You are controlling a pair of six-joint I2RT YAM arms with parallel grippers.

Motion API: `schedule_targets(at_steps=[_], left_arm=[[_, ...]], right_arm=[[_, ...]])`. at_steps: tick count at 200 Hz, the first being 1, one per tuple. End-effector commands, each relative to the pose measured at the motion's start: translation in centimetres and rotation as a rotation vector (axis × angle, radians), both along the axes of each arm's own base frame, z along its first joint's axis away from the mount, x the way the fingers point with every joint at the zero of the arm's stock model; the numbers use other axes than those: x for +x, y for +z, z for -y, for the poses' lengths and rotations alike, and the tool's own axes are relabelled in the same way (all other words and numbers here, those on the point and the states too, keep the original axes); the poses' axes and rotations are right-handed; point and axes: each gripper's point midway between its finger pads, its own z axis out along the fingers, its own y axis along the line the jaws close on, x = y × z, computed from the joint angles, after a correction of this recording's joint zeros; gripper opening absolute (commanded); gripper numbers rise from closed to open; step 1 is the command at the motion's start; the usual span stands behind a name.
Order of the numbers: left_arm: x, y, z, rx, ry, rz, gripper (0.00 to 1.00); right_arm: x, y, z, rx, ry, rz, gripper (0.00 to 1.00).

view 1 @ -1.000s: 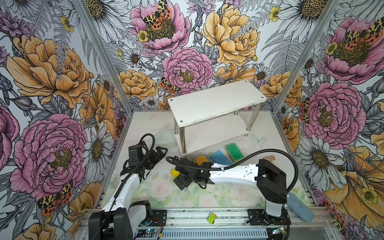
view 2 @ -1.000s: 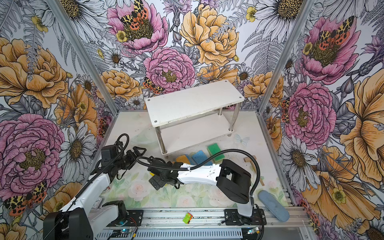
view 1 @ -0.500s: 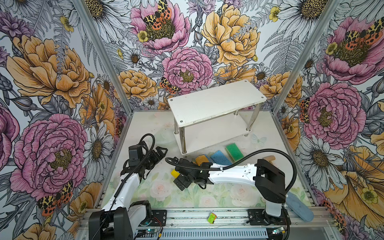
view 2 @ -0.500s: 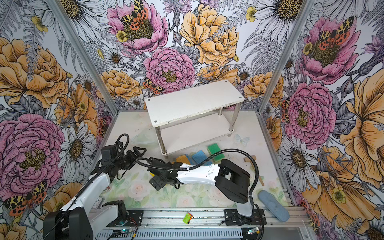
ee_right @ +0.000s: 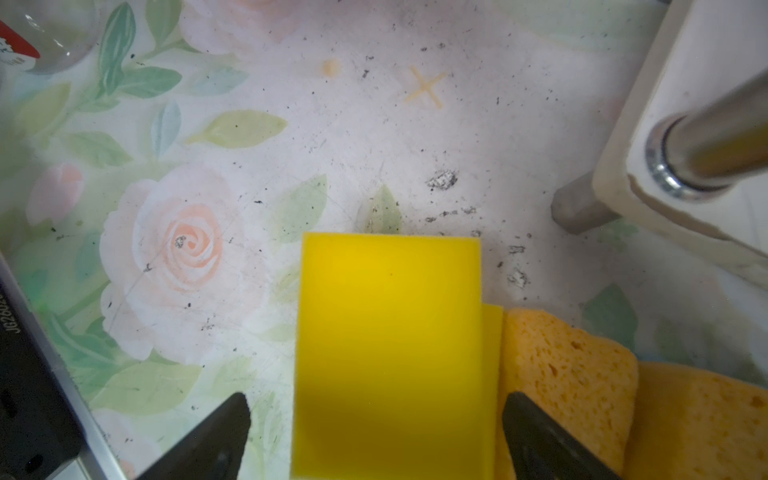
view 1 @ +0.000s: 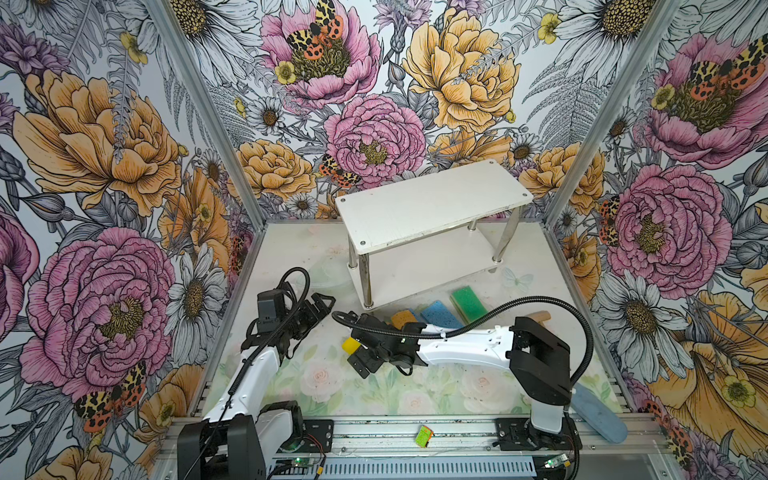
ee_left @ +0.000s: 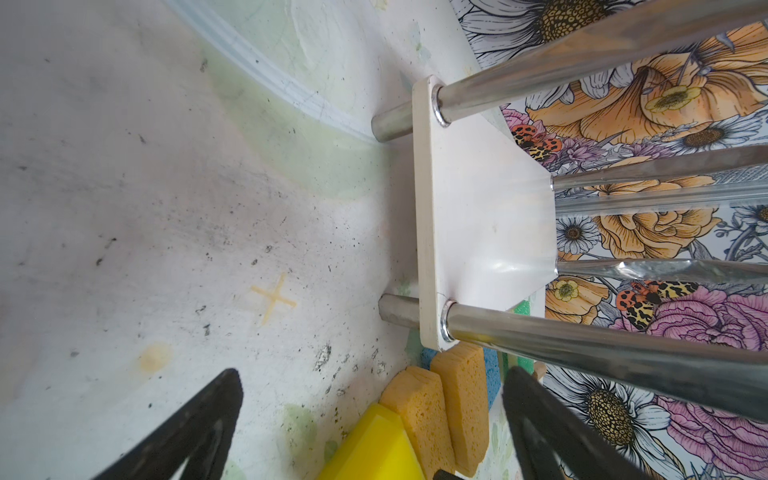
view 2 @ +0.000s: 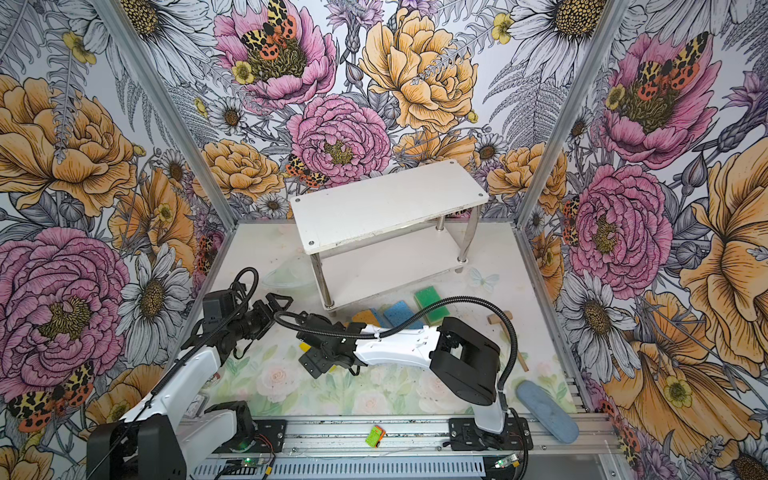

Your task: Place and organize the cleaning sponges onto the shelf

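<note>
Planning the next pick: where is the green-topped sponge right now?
In a top view the green-topped sponge lies on the table just in front of the shelf, immediately right of the blue sponge.

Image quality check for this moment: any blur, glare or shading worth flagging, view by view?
Right wrist view: the bright yellow sponge is soft and shaded at its near end, the shelf leg blurred. Left wrist view: glare streaks on the chrome legs. Both top views: sharp, evenly lit.
</note>
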Motion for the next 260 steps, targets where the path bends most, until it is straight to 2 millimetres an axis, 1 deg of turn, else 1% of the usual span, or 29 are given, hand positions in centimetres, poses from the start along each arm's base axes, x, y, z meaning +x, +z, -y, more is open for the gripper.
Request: schedule_targets(at_steps=[1,128,176,260], left_arm=[[0.4,0.5,0.0,-0.003,-0.008,0.028,0.99],[0.4,0.4,0.0,-0.004,-0.006,0.022,0.99],[0.4,0.3,0.0,-0.002,-0.008,0.021,0.99],[0.4,0.3,0.0,-0.002,-0.008,0.021,0.99]], right_arm=[[0.4,-0.7,0.1,-0.001,-0.002,0.002,0.97],[0.4,-2.0,0.0,-0.008,0.008,-0.017,0.96],[0.7,-2.3,0.2,-0.010,0.003,-0.020,0.95],[0.9,-2.9,0.5,-0.020,-0.001,-0.020,0.91]])
